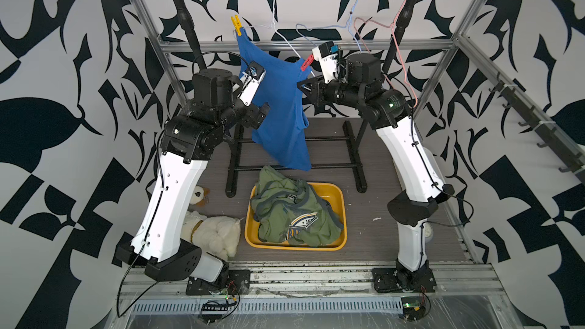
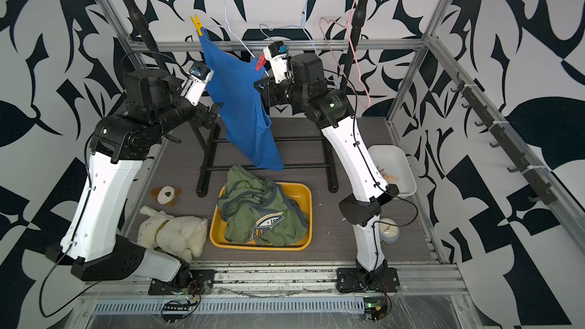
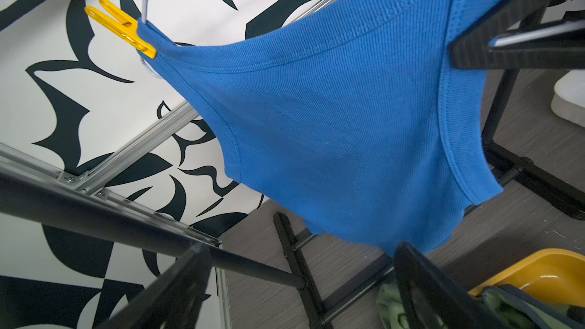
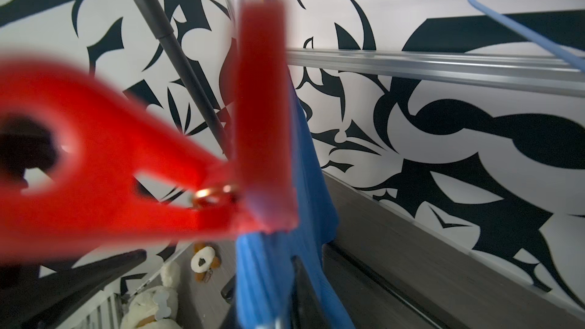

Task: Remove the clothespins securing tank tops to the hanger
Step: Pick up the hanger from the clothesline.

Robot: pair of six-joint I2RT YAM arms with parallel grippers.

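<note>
1. Our right arm bends up and inward, and the right gripper sits against the edge of the blue tank top.
2. The red clothespin grips the strap just above the fingers; we cannot tell whether they are together.
3. Our left gripper hovers beside the shirt, fingers wide apart and holding nothing.
4. The yellow clothespin pins the far strap to the hanger.

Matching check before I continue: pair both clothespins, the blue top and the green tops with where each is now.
1 yellow clothespin
2 red clothespin
3 blue tank top
4 green tank tops

A in the yellow bin
B hanging from the white hanger
C hanger end nearest left arm
D hanger end nearest right arm

Pairs: 1-C, 2-D, 3-B, 4-A
</note>
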